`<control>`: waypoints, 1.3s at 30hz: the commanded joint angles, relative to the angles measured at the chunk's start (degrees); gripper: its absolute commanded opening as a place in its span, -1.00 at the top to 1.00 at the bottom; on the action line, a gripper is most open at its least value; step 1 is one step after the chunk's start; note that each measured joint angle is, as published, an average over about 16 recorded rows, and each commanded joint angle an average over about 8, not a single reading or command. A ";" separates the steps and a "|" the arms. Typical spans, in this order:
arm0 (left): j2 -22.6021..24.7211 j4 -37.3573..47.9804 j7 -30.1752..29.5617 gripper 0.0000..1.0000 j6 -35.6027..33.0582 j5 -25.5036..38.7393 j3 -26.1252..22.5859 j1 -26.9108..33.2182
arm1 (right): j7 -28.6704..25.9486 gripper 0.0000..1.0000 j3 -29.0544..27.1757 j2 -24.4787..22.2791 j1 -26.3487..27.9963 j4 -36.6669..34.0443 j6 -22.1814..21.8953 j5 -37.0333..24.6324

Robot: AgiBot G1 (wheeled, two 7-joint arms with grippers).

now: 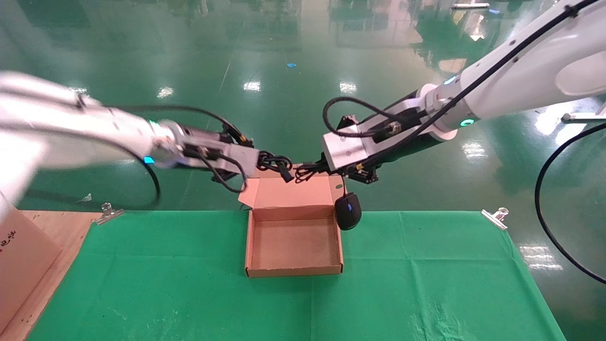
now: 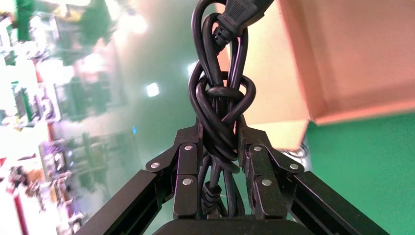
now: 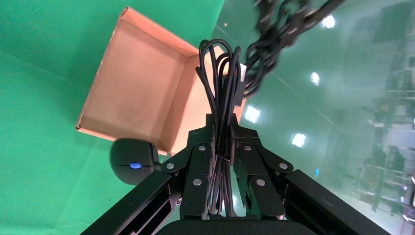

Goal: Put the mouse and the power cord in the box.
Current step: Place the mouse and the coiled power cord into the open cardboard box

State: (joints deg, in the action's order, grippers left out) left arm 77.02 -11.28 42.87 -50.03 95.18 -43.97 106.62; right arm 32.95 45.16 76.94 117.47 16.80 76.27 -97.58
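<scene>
The open brown box [image 1: 293,271] sits on the green cloth with its lid flap [image 1: 289,192] standing up at the back. Above the flap's left part, my left gripper [image 1: 261,163] is shut on the knotted power cord [image 1: 275,165]; the thick loops [image 2: 221,98] run out between its fingers. From the right, my right gripper [image 1: 318,167] is shut on the mouse's thin cable bundle [image 3: 222,83]. The black mouse [image 1: 348,211] hangs from that cable just outside the box's back right corner. The right wrist view shows the mouse [image 3: 133,161] beside the box [image 3: 142,93].
Metal clips [image 1: 108,211] [image 1: 496,218] pin the green cloth [image 1: 426,284] at the table's back corners. A cardboard piece [image 1: 21,260] on bare wood lies at the left edge. A loose black cable [image 1: 539,203] loops off the table's right side.
</scene>
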 commanded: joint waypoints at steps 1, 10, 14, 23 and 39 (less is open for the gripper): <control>0.48 0.10 1.70 1.00 4.73 -1.61 1.17 -2.74 | 0.50 1.00 0.06 -0.21 0.33 -0.59 0.41 0.59; 1.30 -3.93 5.08 1.00 10.82 -10.04 3.11 -12.77 | 3.96 1.00 -0.22 -1.12 -0.78 -4.73 1.58 1.96; 1.50 -5.09 3.93 1.00 10.16 -11.62 0.98 -15.55 | 5.46 1.00 -0.27 -1.55 -1.30 -6.50 1.64 2.17; 1.47 -8.91 0.69 0.05 10.49 -13.51 -6.08 -19.12 | 8.21 1.00 -0.32 -1.96 -1.36 -9.72 1.66 2.34; 1.31 -10.47 -2.89 -1.00 13.52 -17.88 -14.46 -18.77 | 10.82 1.00 -0.54 -1.17 -1.27 -12.45 2.17 2.83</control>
State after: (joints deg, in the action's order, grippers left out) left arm 78.34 -21.72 40.08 -36.51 77.28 -58.31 87.87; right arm 43.69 44.63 75.77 116.19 4.44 78.44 -94.76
